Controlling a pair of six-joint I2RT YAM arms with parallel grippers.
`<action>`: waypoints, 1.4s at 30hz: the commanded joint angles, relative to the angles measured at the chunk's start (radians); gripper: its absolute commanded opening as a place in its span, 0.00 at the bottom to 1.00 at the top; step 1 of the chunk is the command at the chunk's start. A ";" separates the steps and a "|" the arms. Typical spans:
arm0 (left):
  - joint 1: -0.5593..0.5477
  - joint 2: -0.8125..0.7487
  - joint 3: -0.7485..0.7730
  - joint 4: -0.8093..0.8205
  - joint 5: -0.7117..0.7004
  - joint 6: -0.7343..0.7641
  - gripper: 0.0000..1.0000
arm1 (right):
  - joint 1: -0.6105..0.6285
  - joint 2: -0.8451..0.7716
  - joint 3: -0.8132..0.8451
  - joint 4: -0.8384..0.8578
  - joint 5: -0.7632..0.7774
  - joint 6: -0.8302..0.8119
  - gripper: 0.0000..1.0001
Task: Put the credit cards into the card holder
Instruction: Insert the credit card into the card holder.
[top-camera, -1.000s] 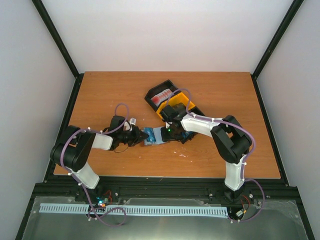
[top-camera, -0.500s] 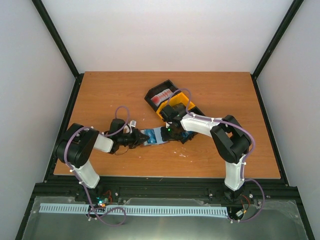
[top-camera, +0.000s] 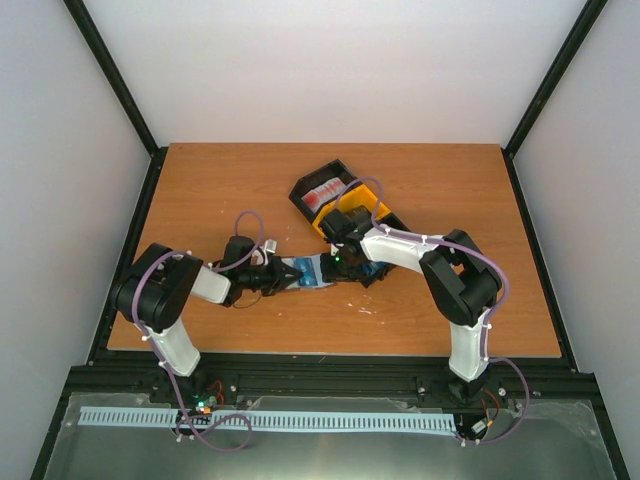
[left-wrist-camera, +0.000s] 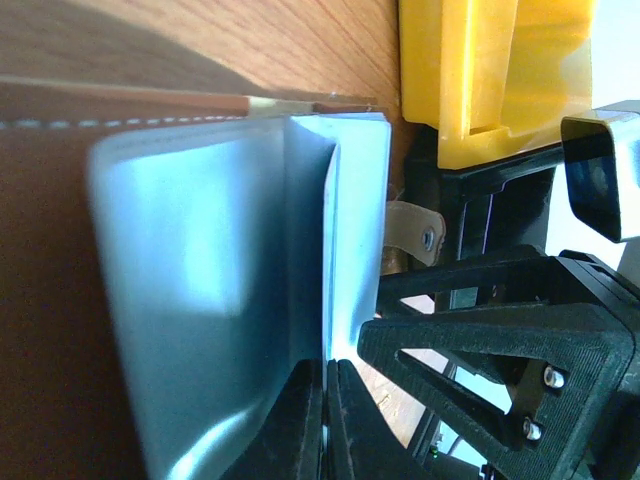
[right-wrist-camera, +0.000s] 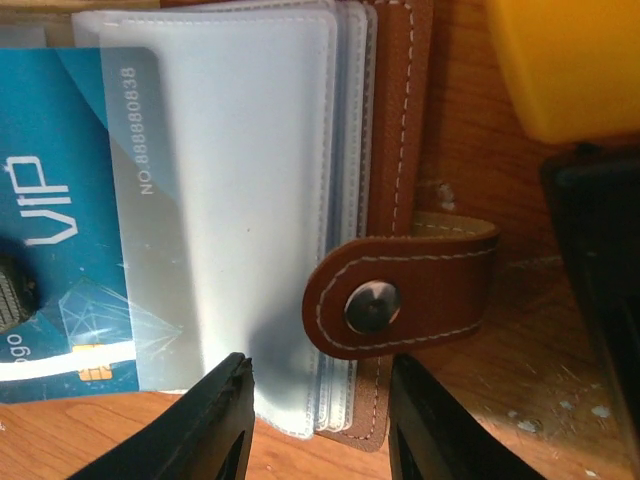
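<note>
Card holder (right-wrist-camera: 390, 120) lies open on the table (top-camera: 230, 190), near the middle, between my two arms. It sits just beside the yellow bin (left-wrist-camera: 470, 70). Brown cover faces down and the clear sleeves (right-wrist-camera: 250, 200) fan out on top.

My left end effector (left-wrist-camera: 325, 385) is clenched. Its fingertips pinch the edge of one sleeve page of the card holder, and that page stands lifted off the rest of the stack. The left wrist view shows the page edge running straight into the closed tips.

My right end effector (right-wrist-camera: 320, 400) is released, jaws apart. Its fingers (right-wrist-camera: 225, 420) straddle the lower edge of the sleeve stack and the holder's cover. I can't tell if either finger touches them. It sits close to the left one, almost tip to tip in the top view.

A blue card (right-wrist-camera: 60, 180) marked VIP is partly inside a clear sleeve. One end is under the plastic and the other end sticks out bare.

Snap tab (right-wrist-camera: 400, 290) is undone and folded over the sleeve edge, with the metal stud showing.

Red-and-white cards (top-camera: 325, 192) stand in the black bin (top-camera: 298, 192), behind the yellow bin and apart from the holder.
</note>
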 joint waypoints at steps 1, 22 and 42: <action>-0.031 0.019 0.048 -0.067 -0.012 0.041 0.01 | 0.018 0.063 -0.006 0.009 -0.045 0.013 0.38; -0.033 -0.113 0.151 -0.495 -0.167 0.185 0.39 | 0.018 0.070 0.001 0.008 -0.030 0.014 0.38; -0.033 -0.122 0.301 -0.762 -0.223 0.381 0.24 | 0.018 0.097 0.029 0.001 -0.076 -0.022 0.39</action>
